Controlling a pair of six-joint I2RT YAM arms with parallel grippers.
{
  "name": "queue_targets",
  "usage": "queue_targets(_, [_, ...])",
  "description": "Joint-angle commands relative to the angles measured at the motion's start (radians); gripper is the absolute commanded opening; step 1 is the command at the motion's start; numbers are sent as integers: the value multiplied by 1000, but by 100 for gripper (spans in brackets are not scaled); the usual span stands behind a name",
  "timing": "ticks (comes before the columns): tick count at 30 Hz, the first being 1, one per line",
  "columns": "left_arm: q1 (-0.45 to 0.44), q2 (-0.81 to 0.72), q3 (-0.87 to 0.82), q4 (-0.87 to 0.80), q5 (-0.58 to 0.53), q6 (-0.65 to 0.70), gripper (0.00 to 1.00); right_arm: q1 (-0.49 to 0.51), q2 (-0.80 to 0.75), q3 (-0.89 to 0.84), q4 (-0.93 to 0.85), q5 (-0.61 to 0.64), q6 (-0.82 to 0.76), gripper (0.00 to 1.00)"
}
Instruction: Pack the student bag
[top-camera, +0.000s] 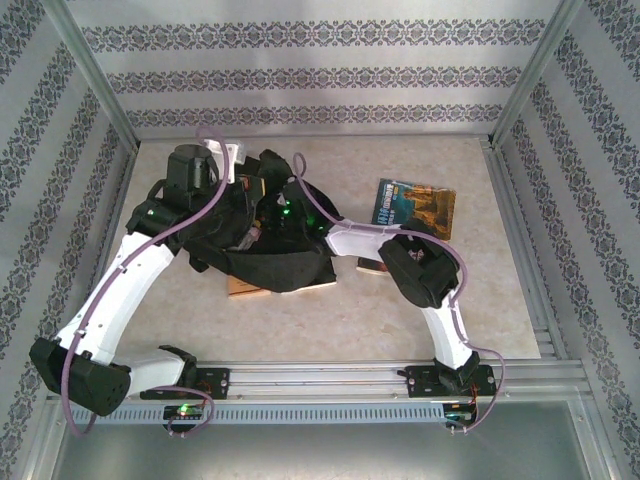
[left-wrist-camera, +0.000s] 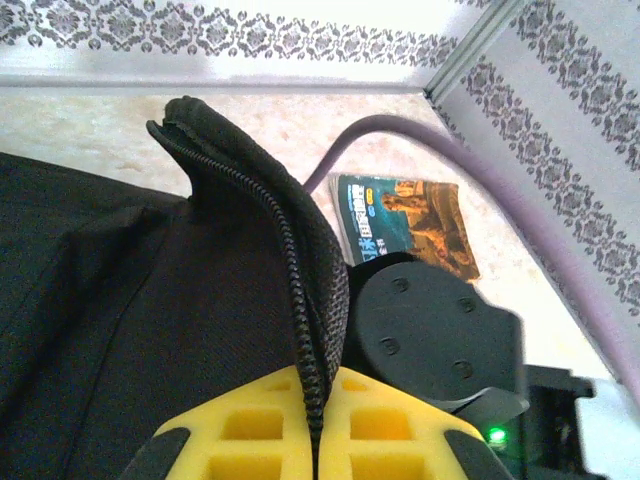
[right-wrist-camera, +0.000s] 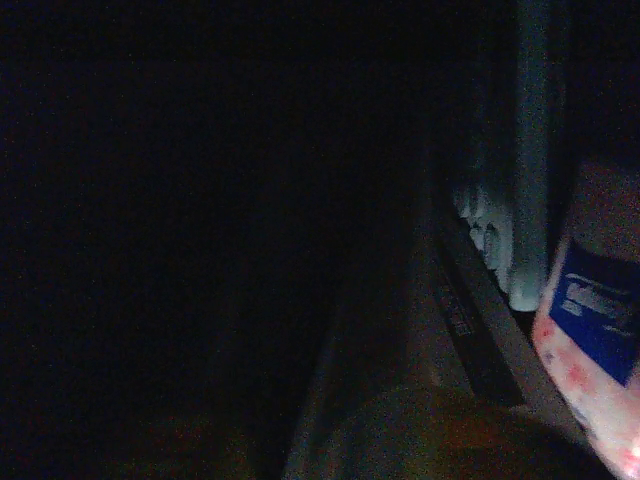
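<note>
The student bag (top-camera: 270, 255) is a floppy black backpack in the middle of the table. In the left wrist view my left gripper (left-wrist-camera: 316, 390) is shut on the bag's (left-wrist-camera: 120, 300) zippered edge, which stands up between the yellow fingers (left-wrist-camera: 250, 430). My right arm (top-camera: 355, 238) reaches from the right into the bag's opening (top-camera: 290, 210), and its gripper is hidden inside. The right wrist view is very dark. It shows dimly a white and blue item (right-wrist-camera: 590, 320) and a pale ribbed thing (right-wrist-camera: 500, 240) inside the bag. The jaws cannot be made out there.
A book with a blue and orange cover (top-camera: 415, 207) lies flat on the table right of the bag, also in the left wrist view (left-wrist-camera: 410, 225). A tan flat item (top-camera: 245, 285) sticks out from under the bag's near side. Patterned walls enclose the table.
</note>
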Motion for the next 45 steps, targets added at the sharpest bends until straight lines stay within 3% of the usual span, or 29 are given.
queue_targets(1, [40,-23,20,115,55,-38,0,13,34,76,19,-8,-49,57])
queue_targets(6, [85,-34,-12,137,60,-53,0,5,-66,-7,31,-18,-168,76])
queue_targets(10, [117,-50,-53,159,43,-76,0,-13,-175,-106,37,-48,-255,86])
queue_targets(16, [135,-58,-83,136,-82,-92,0,-18,-340,-205,-84,-90,-465,89])
queue_targets(21, [148,-55,-113,133,-78,-91,1,-25,-518,-323,-174,-69,-628,87])
queue_targets(26, [147,-28,-133,127,-28,-98,1,-49,-702,-397,-427,100,-775,85])
queue_targets(29, [143,2,-161,123,12,-121,2,-122,-797,-460,-571,302,-768,85])
queue_targets(33, [93,58,-208,119,33,-110,10,-283,-833,-481,-782,496,-706,85])
queue_targets(37, [25,122,-214,73,19,-41,21,-426,-776,-463,-923,586,-643,85])
queue_targets(42, [15,147,-239,67,-29,-18,46,-564,-670,-465,-1027,630,-549,86])
queue_targets(45, [15,130,-245,65,-80,-8,60,-612,-594,-483,-1029,572,-551,87])
